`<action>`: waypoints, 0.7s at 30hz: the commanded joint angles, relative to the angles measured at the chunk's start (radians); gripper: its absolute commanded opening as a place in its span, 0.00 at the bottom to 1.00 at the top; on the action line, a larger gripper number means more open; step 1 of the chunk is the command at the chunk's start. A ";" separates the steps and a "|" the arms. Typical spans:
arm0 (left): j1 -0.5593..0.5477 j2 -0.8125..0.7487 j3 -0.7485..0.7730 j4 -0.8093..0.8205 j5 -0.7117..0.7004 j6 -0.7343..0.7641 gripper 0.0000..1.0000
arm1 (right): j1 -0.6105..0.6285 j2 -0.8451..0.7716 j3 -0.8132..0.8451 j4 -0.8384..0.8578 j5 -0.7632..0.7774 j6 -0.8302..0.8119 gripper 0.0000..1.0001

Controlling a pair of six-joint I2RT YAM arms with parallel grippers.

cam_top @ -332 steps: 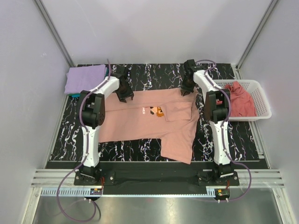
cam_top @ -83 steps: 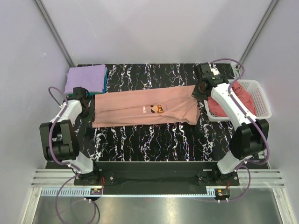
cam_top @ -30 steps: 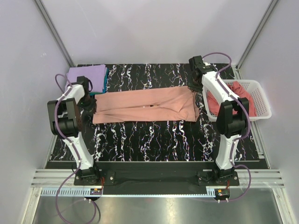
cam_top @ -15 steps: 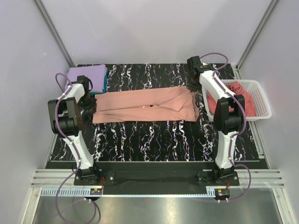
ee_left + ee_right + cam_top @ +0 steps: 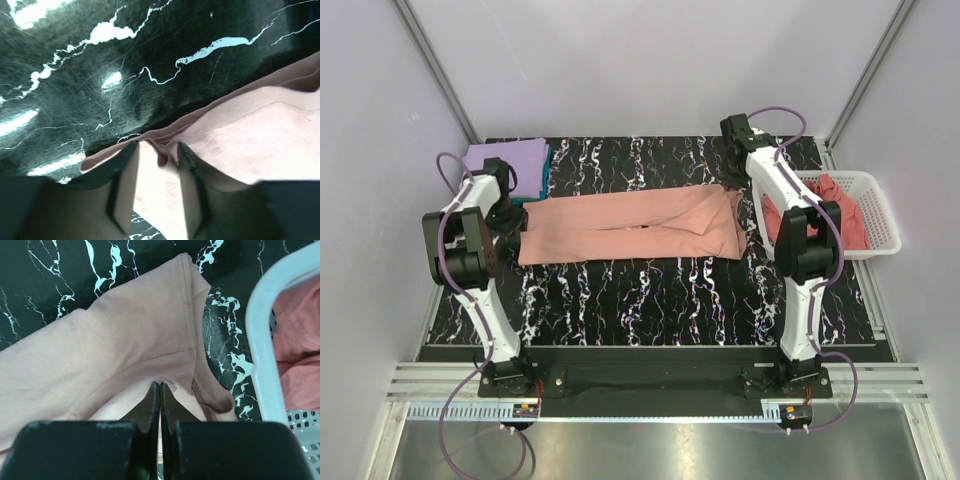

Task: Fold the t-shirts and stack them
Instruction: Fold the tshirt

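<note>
A salmon-pink t-shirt (image 5: 630, 225) lies folded into a long strip across the black marbled table, its print hidden. At the strip's left end my left gripper (image 5: 513, 220) stands open. In the left wrist view a ridge of the shirt's edge (image 5: 240, 145) lies loose between the parted fingers of the left gripper (image 5: 159, 150). At the strip's far right corner my right gripper (image 5: 733, 183) is shut on the cloth. The right wrist view shows the right gripper (image 5: 160, 385) pinching a fold of the salmon shirt (image 5: 125, 340). A folded lavender t-shirt (image 5: 505, 160) lies on a teal one at the back left.
A white lattice basket (image 5: 885, 225) stands at the right edge and holds a crumpled rose-pink t-shirt (image 5: 835, 210). Its rim (image 5: 260, 340) runs close beside the right gripper. Grey walls enclose the table on three sides.
The left jaws, shut on the shirt's left end a moment ago, have parted. The right gripper has crept slightly toward the back. The folded strip lies as before.
</note>
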 commanded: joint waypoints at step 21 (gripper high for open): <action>-0.025 -0.230 -0.269 0.148 0.119 0.091 0.49 | 0.026 -0.011 0.005 -0.118 -0.219 0.049 0.46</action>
